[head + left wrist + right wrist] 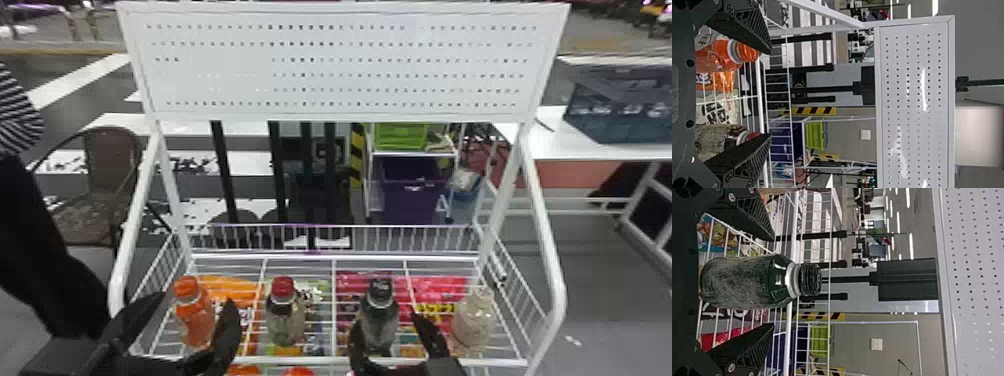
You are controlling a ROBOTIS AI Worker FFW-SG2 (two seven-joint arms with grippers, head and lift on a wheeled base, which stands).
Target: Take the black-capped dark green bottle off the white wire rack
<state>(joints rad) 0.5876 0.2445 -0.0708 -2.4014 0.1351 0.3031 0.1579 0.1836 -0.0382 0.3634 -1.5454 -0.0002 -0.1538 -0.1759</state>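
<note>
From the left, my left tool is at the orange bottle, its fingers spread and gripping nothing; I judge it has no part in this pick. Next along the white wire rack stands the red-capped bottle, which I can leave alone.

Right of that is my target, the dark green bottle, upright on the wires under its black cap. My right tool is open around it, one finger to each side, and in the right wrist view I see a gap between the bottle and either finger. The pale bottle stands farther right, near the outer finger.

So I take the step in hand to be the final lining-up before the grasp. Next I want to check that the fingers reach far enough along the body, then close them evenly so the bottle isn't pushed sideways. Once it is firmly held, I should lift it straight up until its base clears the front rail, and only then draw it back, keeping the outer finger off the pale bottle.
</note>
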